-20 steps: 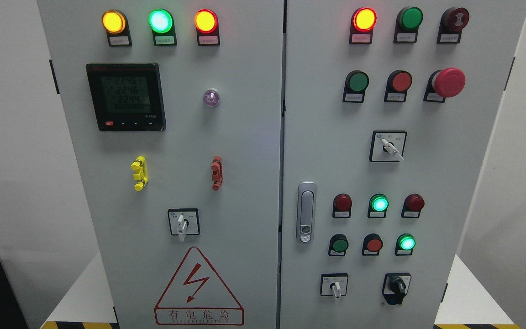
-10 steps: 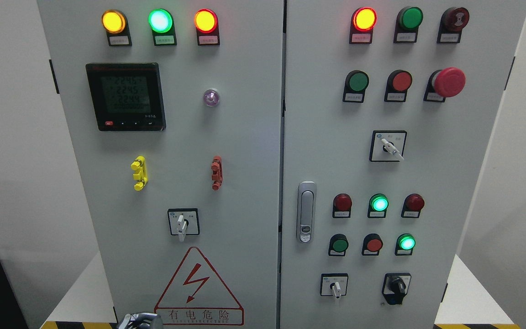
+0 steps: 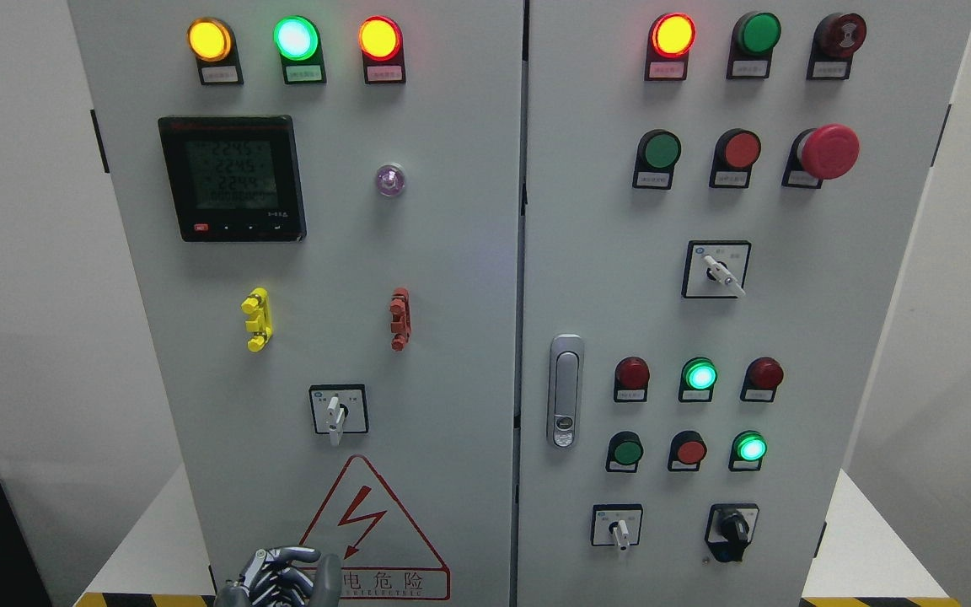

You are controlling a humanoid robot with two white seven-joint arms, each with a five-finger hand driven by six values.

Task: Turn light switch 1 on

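The grey control cabinet has two doors. On the left door (image 3: 452, 337) a white-handled rotary switch (image 3: 334, 413) points straight down. More rotary switches sit on the right door: one at mid height (image 3: 717, 271), one low down (image 3: 619, 531), and a black knob (image 3: 734, 529). Their labels are too small to read, so I cannot tell which is light switch 1. My left hand (image 3: 287, 575) pokes up from the bottom edge, in front of the red warning triangle (image 3: 365, 531) and well below the left door's switch. It holds nothing. My right hand is out of view.
Indicator lamps (image 3: 296, 38), some lit, line the top of both doors, above a digital meter (image 3: 233, 179). Yellow (image 3: 256, 319) and red (image 3: 400, 319) clips stick out mid-door. A red emergency stop (image 3: 828, 152) and a metal door handle (image 3: 565, 392) are on the right door. White walls flank the cabinet.
My left hand has risen into view at the bottom edge, from absent to only its top showing to more of it. Nothing on the panel has changed.
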